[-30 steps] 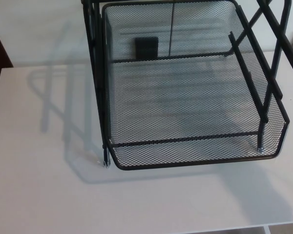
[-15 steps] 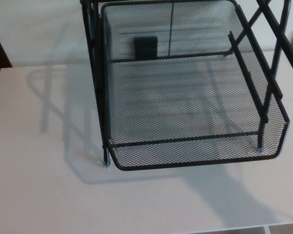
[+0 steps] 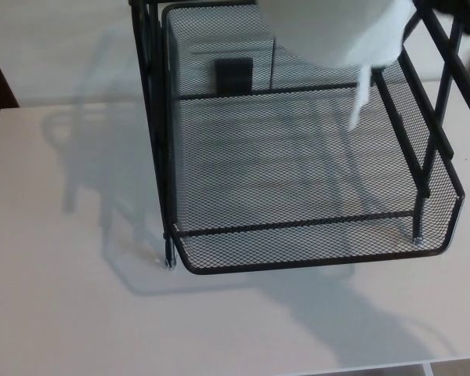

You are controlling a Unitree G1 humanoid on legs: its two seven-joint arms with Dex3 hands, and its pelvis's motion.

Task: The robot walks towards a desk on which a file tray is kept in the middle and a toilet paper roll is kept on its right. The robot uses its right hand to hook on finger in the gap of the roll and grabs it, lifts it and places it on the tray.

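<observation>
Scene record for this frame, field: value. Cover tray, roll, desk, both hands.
tray: black wire-mesh file tray, standing on the desk
roll: white toilet paper roll, over the tray's rear, cut off by the picture's top edge
roll tail: loose paper strip, hanging down over the mesh
roll contact: cannot tell whether it rests on the tray or is held above it
desk: white desk top
left hand: not in view
right hand: partly in view, a dark blurred shape at the top right corner

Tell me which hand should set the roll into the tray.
Likely right. The toilet paper roll hangs above the file tray, over its right rear; nothing comes in from the left. Part of the right hand shows at the top right.
</observation>
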